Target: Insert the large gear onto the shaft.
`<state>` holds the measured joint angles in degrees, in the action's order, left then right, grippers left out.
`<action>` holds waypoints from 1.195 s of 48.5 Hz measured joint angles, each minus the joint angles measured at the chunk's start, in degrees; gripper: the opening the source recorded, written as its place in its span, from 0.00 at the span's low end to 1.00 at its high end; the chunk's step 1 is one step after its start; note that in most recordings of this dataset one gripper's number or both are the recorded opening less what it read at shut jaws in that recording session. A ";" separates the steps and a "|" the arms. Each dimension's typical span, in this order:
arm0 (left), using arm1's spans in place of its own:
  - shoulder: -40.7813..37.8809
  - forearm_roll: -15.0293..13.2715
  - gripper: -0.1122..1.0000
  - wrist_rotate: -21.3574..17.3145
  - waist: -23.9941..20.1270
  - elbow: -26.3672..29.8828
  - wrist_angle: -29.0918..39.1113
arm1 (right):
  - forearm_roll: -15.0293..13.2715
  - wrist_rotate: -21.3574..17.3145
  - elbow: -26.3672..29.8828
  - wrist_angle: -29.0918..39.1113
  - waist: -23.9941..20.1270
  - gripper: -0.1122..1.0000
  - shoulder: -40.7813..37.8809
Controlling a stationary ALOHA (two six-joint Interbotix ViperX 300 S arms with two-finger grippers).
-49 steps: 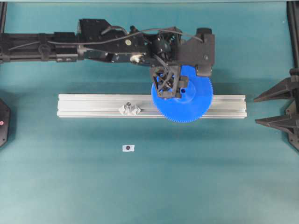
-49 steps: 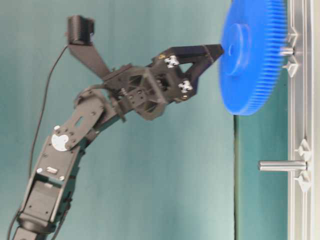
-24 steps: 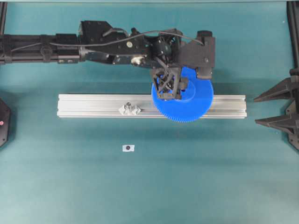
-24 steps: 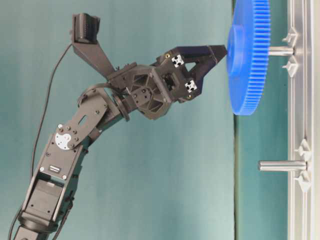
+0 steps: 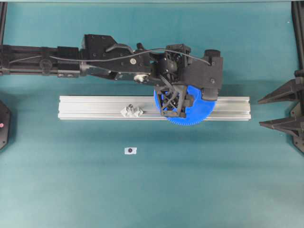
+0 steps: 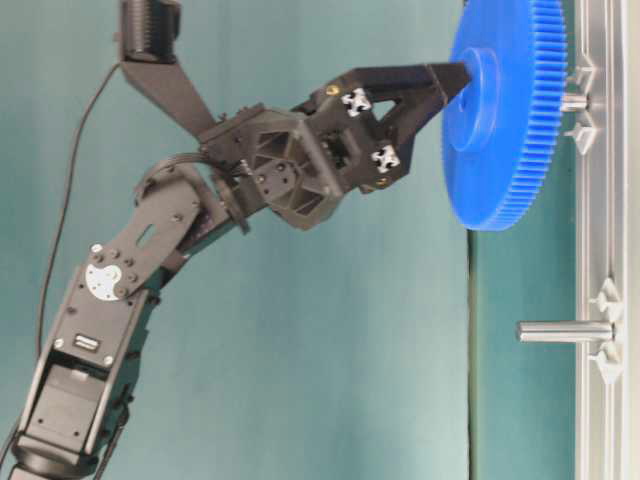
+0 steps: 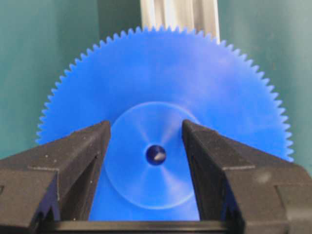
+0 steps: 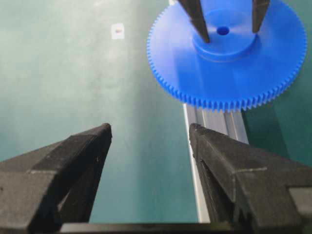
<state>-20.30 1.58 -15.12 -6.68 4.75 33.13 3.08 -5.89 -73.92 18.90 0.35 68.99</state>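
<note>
Left claw (image 6: 452,82) grips the large gear (image 6: 505,115) by its hub, bore partway onto the shaft (image 6: 573,101), not seated yet; right claw (image 8: 148,146) wide open, empty.

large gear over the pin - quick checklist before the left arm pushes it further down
1. Grip: left gripper fingers clamp the hub of the large gear: ok.
2. Alignment: metal tip shows inside the gear's centre hole in the wrist view: ok.
3. Seating: the shaft is exposed between gear and rail, so not fully down: not ok.
4. Gear level: it looks slightly tilted against the rail: cannot tell.
5. Right gripper open and clear of the gear: ok.
6. Spare pin unobstructed: ok.
</note>
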 measured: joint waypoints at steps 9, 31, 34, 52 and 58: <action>0.26 -0.09 0.66 0.09 0.09 -0.09 1.05 | 0.00 0.00 0.00 -0.09 0.00 0.76 0.00; 0.88 -0.09 0.66 -0.26 0.00 -3.52 1.93 | 0.00 -0.09 0.00 -1.32 -0.09 0.75 0.00; 1.14 -0.09 0.66 -0.62 -0.09 -4.04 2.02 | 0.00 0.00 0.00 -1.32 0.00 0.75 0.00; 1.14 -0.09 0.66 -11.16 0.00 -3.96 1.76 | 0.00 0.00 0.00 -1.32 0.00 0.75 0.00; 1.23 -0.09 0.66 -12.04 0.00 -4.39 0.26 | 0.00 0.00 0.00 -1.32 -0.09 0.75 0.00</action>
<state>-19.07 1.49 -27.16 -6.68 0.35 33.40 3.08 -5.89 -73.92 17.58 0.26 68.99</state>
